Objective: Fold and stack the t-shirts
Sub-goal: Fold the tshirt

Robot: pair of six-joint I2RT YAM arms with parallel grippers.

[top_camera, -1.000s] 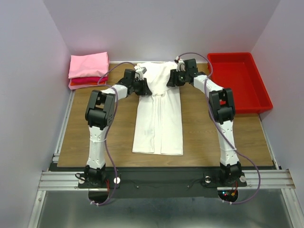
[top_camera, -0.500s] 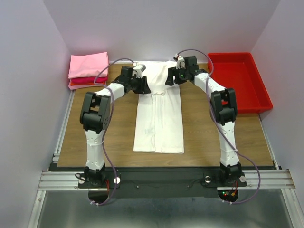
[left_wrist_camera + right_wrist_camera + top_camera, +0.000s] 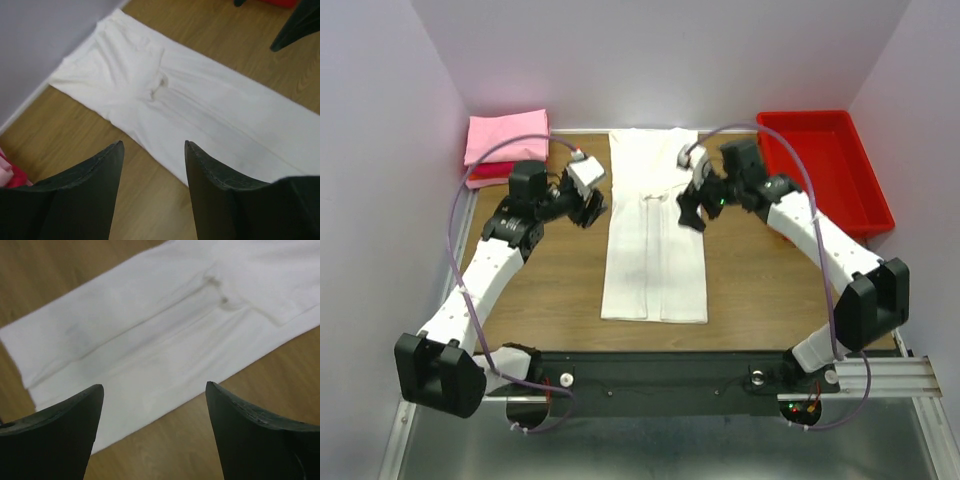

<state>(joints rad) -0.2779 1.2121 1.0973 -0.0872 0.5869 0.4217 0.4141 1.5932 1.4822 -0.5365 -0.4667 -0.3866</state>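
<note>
The soft white cloth t-shirt (image 3: 653, 250), a long strip on the wooden bench (image 3: 760, 270), looks light and limp; I'd pinch its near hem corners. My left end effector (image 3: 588, 207) and right end effector (image 3: 690, 212) flank it, apart, empty. The folded pink cloth tees (image 3: 505, 140) sit far left.

left end effector (image 3: 153, 146) parted; right end effector (image 3: 154, 385) parted

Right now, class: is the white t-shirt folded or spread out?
Partly folded: the white t-shirt lies as a long narrow strip, sides turned inward along visible creases.
</note>
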